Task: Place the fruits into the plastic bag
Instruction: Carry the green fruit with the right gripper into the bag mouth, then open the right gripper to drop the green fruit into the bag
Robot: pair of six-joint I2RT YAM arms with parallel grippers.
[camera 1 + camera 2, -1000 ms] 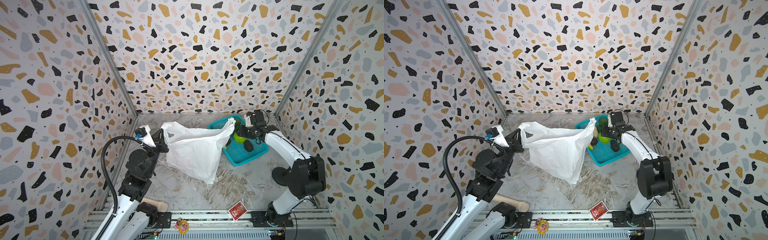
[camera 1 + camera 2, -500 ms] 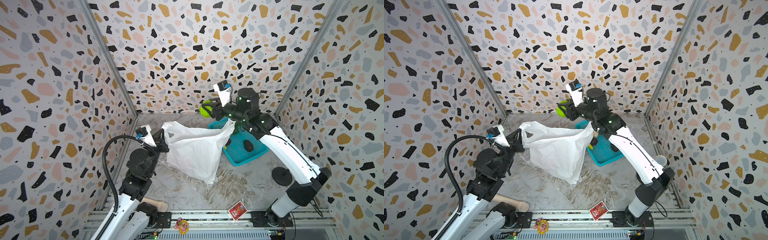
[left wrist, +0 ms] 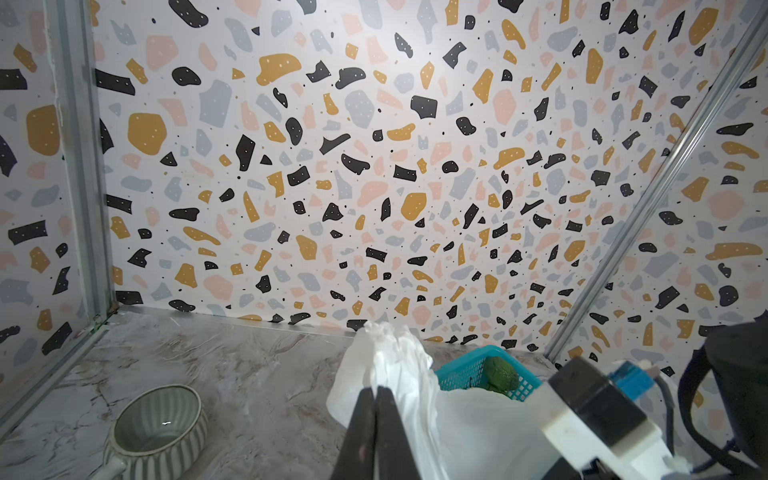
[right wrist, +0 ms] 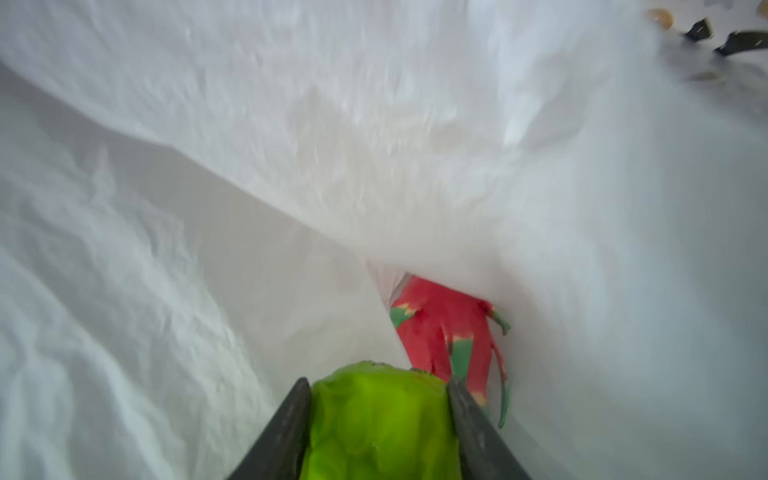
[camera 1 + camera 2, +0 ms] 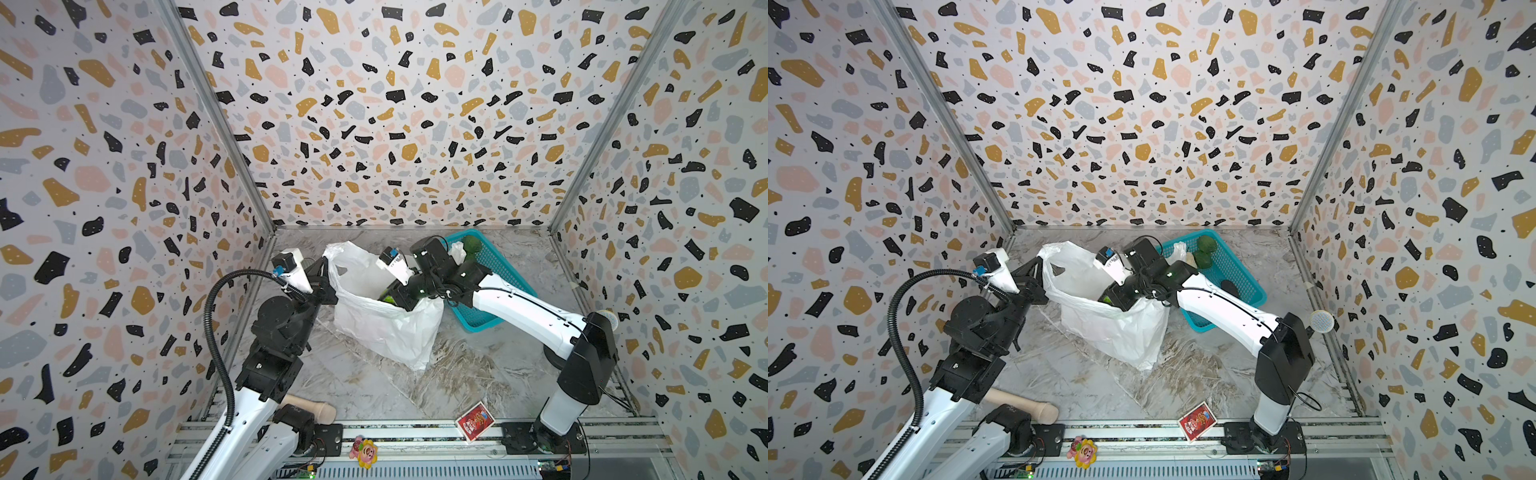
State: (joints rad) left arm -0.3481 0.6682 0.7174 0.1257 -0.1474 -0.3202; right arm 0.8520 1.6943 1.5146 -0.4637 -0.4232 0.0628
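Fruit (image 4: 382,428) between right tool (image 4: 378,382) jaws, inside bag (image 4: 208,208)

Walls (image 5: 374,124): white, scattered with black, mustard, pale pink and grey-blue chips, terrazzo style.
Counter (image 5: 478,374): grey-white marble with brownish veins.
Plastic bag (image 5: 386,328): plain white.
Basket (image 5: 480,325): teal mesh.
Green fruit (image 4: 382,419): bright lime, scale-like pattern.
Dragon fruit (image 4: 444,328): red-pink with green, yellow-edged tips.
Round fruits (image 5: 1206,245): dark, dull green.
Oval fruit (image 5: 1229,286): black.
Bowl (image 3: 174,459): pale grey-green, ribbed.
Card (image 5: 475,420): red with a gold print.
Flower toy (image 5: 365,448): pink and yellow.
Arms (image 5: 519,303): white links, black joints.
Right pincer (image 4: 378,380): dark grey.
Left pincer (image 3: 376,392): black.
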